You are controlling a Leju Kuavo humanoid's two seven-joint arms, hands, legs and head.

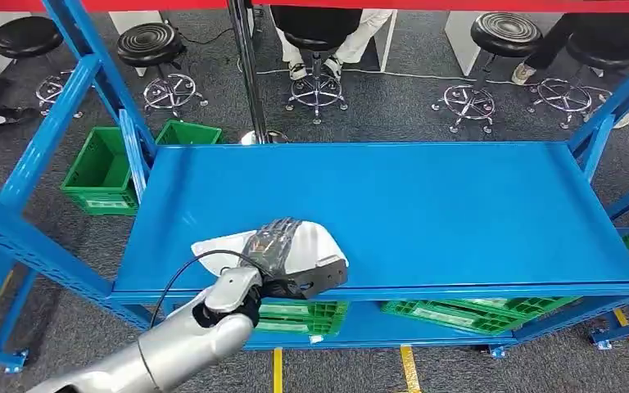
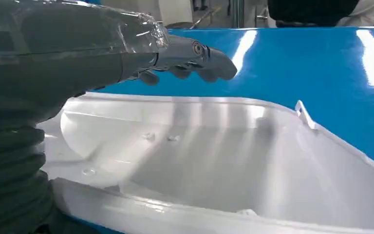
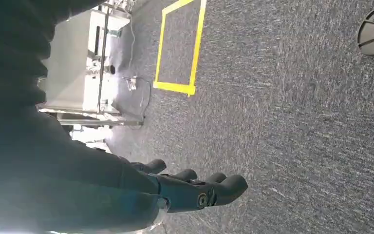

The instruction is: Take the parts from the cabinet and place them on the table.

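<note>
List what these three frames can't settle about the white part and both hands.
- Left hand grip on the white part: head view, the hand covers the contact; left wrist view, fingers lie above the part, touch unclear.
- White part's near side: left wrist view, cut by the frame edge.
- Right hand: hangs over carpet, fingers loosely curled, nothing seen in it.

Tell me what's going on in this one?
The robot's left hand is stretched out flat over a white plastic part lying near the front edge of a blue metal shelf. From the wrist view the fingers hover just above the part's hollow side, apparently not gripping it yet. The right hand hangs over the grey carpet, holding nothing. Green crates sit on the floor beside the shelf and on a lower shelf under it.
</note>
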